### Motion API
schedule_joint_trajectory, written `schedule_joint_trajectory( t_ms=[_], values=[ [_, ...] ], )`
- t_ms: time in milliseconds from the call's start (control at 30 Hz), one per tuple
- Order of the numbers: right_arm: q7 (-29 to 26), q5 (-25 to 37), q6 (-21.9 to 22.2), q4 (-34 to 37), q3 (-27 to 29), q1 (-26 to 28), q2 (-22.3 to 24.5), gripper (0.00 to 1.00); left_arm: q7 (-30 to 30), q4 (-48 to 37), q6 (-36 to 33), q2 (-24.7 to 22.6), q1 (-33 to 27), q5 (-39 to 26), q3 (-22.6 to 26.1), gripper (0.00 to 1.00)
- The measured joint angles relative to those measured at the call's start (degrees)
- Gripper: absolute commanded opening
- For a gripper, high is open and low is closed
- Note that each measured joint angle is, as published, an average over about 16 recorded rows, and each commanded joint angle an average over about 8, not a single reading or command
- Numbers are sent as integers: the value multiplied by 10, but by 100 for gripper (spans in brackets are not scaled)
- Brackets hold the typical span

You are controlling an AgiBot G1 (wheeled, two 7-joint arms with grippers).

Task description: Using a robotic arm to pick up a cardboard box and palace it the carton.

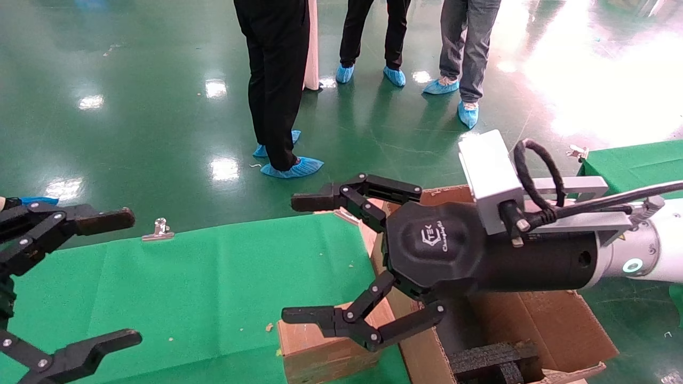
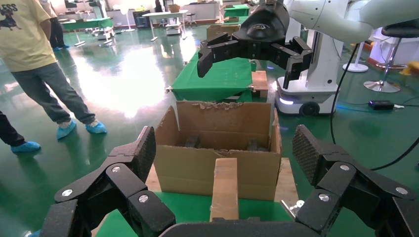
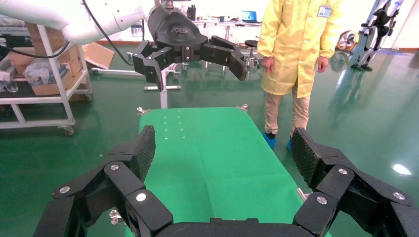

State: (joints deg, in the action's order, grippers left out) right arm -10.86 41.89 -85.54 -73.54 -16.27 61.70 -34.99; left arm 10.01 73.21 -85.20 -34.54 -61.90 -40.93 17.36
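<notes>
Logo lettering marks right gripper (image 1: 299,258), spread wide above cardboard box (image 1: 320,346).

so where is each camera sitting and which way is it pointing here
Head view: on the robot's head, looking forward and down at the green table, the carton and the cardboard box; both open grippers show, left gripper at the table's left edge, right gripper near the box.
Left wrist view: on the left wrist, facing across the table to the carton; its own fingers frame it.
Right wrist view: on the right wrist, facing along the table toward the left gripper.
Shared: head and left wrist views both show carton and box.
</notes>
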Motion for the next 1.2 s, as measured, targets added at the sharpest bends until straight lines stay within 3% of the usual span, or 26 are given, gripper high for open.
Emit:
schedule_joint_trajectory(
  t_ms=[400,633,667,700,967,1200],
  values=[
    [0,0,0,0,0,0,0,100,0,0,0,0,0,0,0,98],
    [0,0,0,0,0,0,0,100,0,0,0,0,0,0,0,13],
    [0,0,0,0,0,0,0,100,0,0,0,0,0,0,0,3],
    [0,0,0,0,0,0,0,100,0,0,0,0,0,0,0,0],
    [-5,17,-3,-1,-8,7,3,100,0,0,0,0,0,0,0,0],
    [-20,67,-17,3,-34,37,3,100,0,0,0,0,0,0,0,0]
  ],
)
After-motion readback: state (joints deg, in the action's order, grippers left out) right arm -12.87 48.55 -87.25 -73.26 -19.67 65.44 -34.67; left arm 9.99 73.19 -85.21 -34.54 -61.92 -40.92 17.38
